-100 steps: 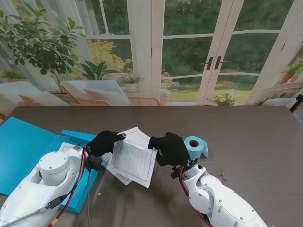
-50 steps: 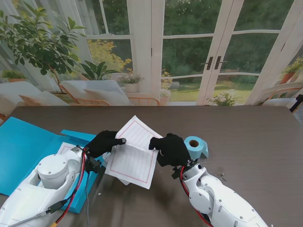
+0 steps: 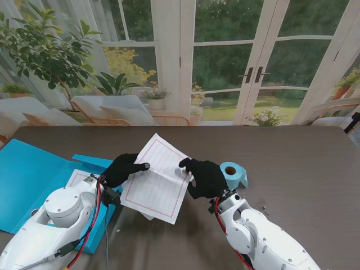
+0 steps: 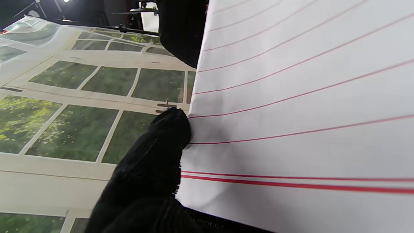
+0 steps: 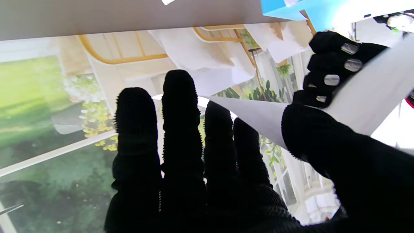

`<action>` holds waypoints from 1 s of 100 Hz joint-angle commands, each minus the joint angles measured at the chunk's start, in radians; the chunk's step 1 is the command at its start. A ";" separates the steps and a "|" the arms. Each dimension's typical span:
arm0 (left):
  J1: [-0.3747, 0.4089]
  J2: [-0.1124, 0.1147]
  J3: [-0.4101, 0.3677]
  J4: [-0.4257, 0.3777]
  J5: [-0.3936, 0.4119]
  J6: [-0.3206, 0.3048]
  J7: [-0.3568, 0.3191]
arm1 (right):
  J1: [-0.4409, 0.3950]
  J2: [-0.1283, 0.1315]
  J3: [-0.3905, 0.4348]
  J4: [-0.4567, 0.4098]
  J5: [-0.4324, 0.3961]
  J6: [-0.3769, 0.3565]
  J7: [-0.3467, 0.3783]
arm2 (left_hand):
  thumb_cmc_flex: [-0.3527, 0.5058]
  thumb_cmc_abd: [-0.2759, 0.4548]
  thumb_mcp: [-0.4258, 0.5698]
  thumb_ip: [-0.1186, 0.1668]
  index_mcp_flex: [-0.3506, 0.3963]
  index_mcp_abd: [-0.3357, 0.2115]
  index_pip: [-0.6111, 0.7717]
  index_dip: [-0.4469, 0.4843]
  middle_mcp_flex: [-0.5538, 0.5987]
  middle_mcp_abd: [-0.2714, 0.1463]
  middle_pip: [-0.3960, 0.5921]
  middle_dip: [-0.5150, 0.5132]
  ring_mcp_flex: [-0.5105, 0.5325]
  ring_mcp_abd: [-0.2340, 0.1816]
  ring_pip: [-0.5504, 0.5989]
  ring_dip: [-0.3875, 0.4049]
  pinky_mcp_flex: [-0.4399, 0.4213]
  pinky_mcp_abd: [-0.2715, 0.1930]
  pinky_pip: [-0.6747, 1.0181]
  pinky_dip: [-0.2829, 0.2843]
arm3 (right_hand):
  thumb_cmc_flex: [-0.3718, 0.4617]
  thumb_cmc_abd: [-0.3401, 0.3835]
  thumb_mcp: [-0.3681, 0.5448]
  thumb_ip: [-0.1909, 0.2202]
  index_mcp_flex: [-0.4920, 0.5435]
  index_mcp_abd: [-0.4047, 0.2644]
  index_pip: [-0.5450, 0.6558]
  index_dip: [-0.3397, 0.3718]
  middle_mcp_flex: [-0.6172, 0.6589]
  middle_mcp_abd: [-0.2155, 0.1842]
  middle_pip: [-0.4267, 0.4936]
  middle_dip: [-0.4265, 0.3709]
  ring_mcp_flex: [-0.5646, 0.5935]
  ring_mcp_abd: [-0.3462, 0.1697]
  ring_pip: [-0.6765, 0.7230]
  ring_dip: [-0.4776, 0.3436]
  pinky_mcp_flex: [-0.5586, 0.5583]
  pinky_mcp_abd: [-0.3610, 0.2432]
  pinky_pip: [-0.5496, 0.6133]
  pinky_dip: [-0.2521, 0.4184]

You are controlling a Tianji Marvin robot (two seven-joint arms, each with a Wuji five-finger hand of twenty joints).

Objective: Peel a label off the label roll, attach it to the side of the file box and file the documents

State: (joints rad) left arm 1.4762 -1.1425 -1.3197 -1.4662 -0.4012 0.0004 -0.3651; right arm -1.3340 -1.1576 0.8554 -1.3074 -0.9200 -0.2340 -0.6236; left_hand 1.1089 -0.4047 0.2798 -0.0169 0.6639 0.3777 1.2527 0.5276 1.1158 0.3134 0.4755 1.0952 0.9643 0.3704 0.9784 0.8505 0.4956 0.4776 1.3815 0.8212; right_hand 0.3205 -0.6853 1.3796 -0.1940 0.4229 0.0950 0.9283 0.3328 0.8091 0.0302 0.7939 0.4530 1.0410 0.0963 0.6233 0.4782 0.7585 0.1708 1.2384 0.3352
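no readable text, sheet (image 3: 157,180) between both hands carries only red ruled lines, label roll (image 3: 231,174) beside the right hand blank

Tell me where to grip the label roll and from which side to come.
Grip the label roll across its outer round wall, coming from above on its right, probably. It lies with its core hole facing up, and the right hand and lined sheet crowd its left.

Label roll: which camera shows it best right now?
The stand view. The blue label roll stands in full on the table beside the right hand, core hole visible. The left wrist view shows only lined paper and a fingertip; the right wrist view shows fingers and paper, no roll.
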 commanded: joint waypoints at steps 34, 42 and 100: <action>0.023 -0.016 -0.016 -0.020 -0.038 -0.008 0.015 | -0.020 0.016 0.031 -0.040 -0.001 0.048 0.101 | 0.054 -0.038 0.086 -0.022 -0.018 0.042 0.063 -0.068 0.046 -0.056 -0.021 0.073 0.084 -0.035 -0.034 0.027 0.077 0.006 -0.009 -0.069 | -0.098 -0.082 -0.040 0.002 -0.173 0.089 -0.035 -0.002 -0.185 0.038 0.011 -0.032 -0.139 0.022 -0.015 -0.034 -0.340 0.017 -0.061 0.004; 0.025 -0.017 -0.018 -0.021 -0.038 -0.009 0.020 | -0.020 0.019 0.037 -0.041 -0.003 0.042 0.112 | 0.055 -0.037 0.088 -0.023 -0.018 0.044 0.063 -0.068 0.046 -0.057 -0.021 0.076 0.084 -0.034 -0.034 0.030 0.078 0.006 -0.009 -0.071 | -0.113 -0.098 -0.045 -0.003 -0.189 0.093 -0.041 -0.007 -0.208 0.037 0.008 -0.035 -0.157 0.022 -0.018 -0.038 -0.352 0.017 -0.068 0.003; 0.062 -0.008 -0.106 -0.095 -0.031 0.006 0.022 | -0.023 0.020 0.092 -0.061 0.013 0.082 0.153 | 0.058 -0.030 0.080 -0.024 -0.022 0.043 0.060 -0.068 0.037 -0.050 -0.024 0.090 0.060 -0.021 -0.037 0.054 0.038 0.007 -0.017 -0.064 | -0.140 -0.061 -0.071 -0.008 -0.195 0.096 -0.042 -0.027 -0.251 0.050 0.009 -0.048 -0.207 0.030 -0.028 -0.061 -0.381 0.022 -0.088 0.008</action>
State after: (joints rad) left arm 1.5317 -1.1575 -1.4025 -1.5387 -0.4391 -0.0045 -0.3195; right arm -1.3516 -1.1378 0.9436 -1.3596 -0.9072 -0.1547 -0.4847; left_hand 1.1089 -0.4071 0.3230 -0.0169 0.6622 0.3823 1.2680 0.4615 1.1260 0.3130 0.4576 1.1654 1.0139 0.3652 0.9482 0.8924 0.5370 0.4777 1.3698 0.7544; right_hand 0.2073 -0.7465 1.3201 -0.1940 0.2579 0.1786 0.8857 0.3312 0.5856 0.0594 0.7999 0.4193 0.8510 0.1166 0.5923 0.4307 0.7532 0.1761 1.1643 0.3352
